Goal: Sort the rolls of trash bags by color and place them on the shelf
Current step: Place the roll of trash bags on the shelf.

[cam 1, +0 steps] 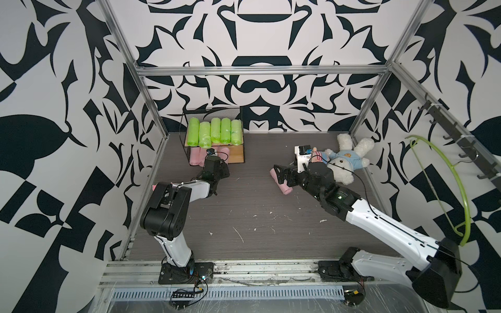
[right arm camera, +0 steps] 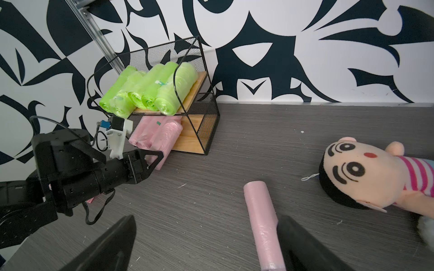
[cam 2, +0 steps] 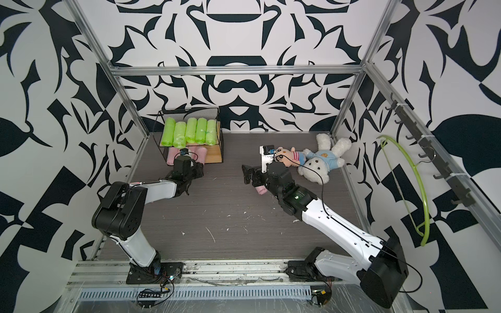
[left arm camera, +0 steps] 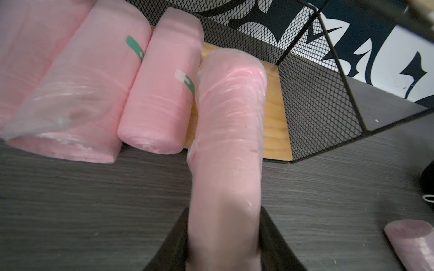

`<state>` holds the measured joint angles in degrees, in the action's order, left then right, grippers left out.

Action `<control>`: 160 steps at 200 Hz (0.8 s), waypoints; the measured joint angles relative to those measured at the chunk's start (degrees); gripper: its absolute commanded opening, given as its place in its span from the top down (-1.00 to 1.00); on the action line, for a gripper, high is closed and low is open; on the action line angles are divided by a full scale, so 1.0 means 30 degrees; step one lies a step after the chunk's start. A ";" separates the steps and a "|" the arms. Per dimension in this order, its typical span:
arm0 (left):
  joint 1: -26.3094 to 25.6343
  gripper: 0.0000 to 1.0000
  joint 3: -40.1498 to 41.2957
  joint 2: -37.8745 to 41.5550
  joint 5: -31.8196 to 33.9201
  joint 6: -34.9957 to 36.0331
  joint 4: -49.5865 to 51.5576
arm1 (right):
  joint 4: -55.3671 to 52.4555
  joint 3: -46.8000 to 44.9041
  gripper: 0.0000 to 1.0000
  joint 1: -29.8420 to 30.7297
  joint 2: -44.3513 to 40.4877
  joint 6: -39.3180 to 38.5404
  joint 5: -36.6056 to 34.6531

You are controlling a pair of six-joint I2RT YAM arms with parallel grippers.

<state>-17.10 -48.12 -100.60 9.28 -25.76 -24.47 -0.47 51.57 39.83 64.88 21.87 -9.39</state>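
From my console: the pink roll point(left arm camera: 226, 140) nearest my left wrist camera wears glossy, wrinkled plastic film; the green rolls point(right arm camera: 150, 91) shine translucent. The shelf point(right arm camera: 187, 143) pairs pale, bare-looking wood boards with matt black wire mesh. The table point(cam 1: 257, 206) is a dark, matt wood-grain surface, flecked with white scuffs. The white plush toy point(cam 1: 342, 171) looks fuzzy in a blue cloth shirt; the doll point(right arm camera: 366, 171), smooth cloth.

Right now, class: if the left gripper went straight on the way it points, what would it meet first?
Likely the shelf's mesh back: the left gripper aims its held pink roll along the bare lower board. Depth is unclear.
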 measured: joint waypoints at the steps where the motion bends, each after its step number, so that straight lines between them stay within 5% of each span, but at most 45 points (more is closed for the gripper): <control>1: 0.0000 0.75 -0.0007 -0.0044 0.0007 0.0000 -0.0051 | 0.0000 0.0000 -0.99 0.0000 0.0007 0.0000 0.0000; 160: 0.0000 0.39 -0.2135 -0.3381 0.1144 -0.0342 -0.1399 | -0.0073 -0.0007 -0.97 0.0000 -0.0044 0.0095 0.0262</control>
<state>-17.10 -54.52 -110.74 12.71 -26.79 -28.67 -0.69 51.55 39.83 64.75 22.15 -8.60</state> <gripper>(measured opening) 0.398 0.987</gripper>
